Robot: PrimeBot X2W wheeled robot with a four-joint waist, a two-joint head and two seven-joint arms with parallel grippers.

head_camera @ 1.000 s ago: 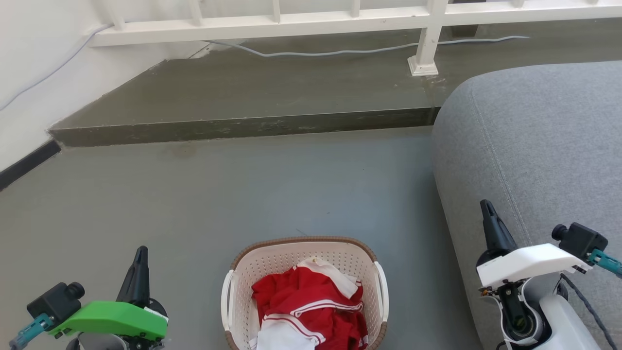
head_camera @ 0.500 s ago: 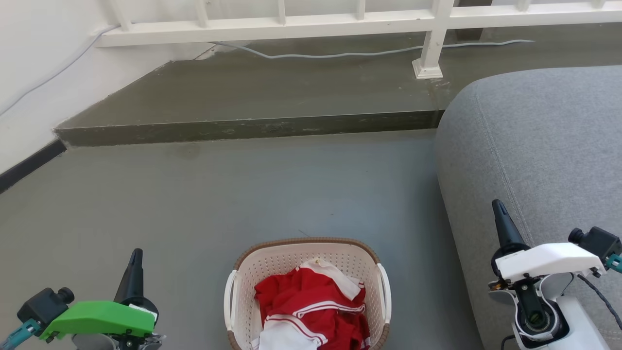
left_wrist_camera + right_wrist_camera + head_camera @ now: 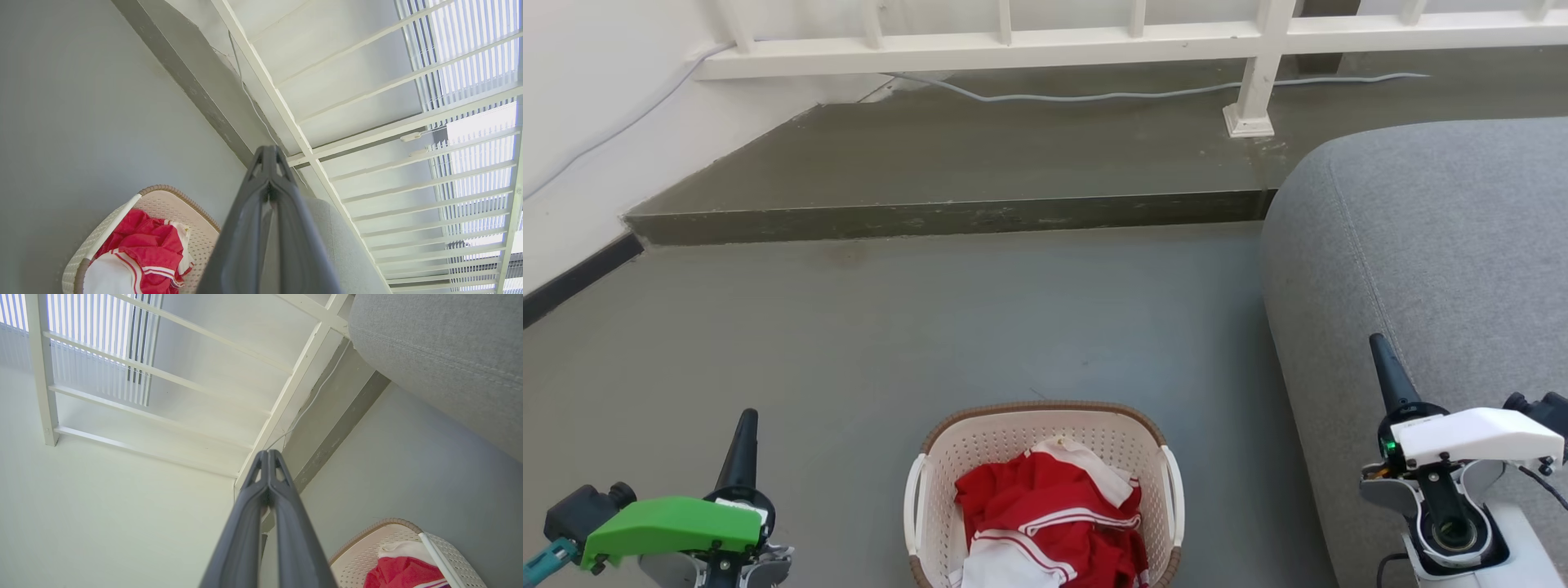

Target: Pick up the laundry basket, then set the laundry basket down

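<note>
The laundry basket (image 3: 1041,406) is seen at the bottom centre of the head view, set on the grey floor (image 3: 931,327), with red and white clothes (image 3: 1049,514) heaped inside it. The left end effector (image 3: 744,429) is found at the lower left of that frame, well apart from the basket's left handle. Its fingers are pressed together and nothing is held. The right end effector (image 3: 1382,359) is found at the lower right, in front of a grey sofa (image 3: 1421,245). Its fingers are likewise pressed together and empty. Across the top of the frame, a white railing (image 3: 1094,41) and a pale cable (image 3: 1094,95) are seen beyond a raised step (image 3: 947,216).
</note>
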